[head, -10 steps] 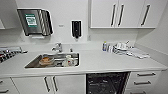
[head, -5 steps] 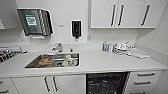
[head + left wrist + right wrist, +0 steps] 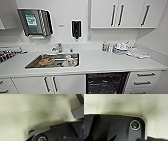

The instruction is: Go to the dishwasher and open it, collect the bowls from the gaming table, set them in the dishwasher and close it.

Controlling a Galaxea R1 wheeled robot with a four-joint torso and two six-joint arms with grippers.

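Camera view unchanged since earlier; dishwasher seen open, dark inside.
Sink set in table; end effector states cannot be told.

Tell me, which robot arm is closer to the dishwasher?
Right, probably. The dishwasher sits right of the head view's middle, on the right arm's side; the left arm's side faces the sink. Both wrist cameras look at pale floor.

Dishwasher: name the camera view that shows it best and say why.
The head view: the dishwasher sits under the white counter, its dark interior facing the camera. The left and right wrist views look down at speckled floor and give nothing of it.
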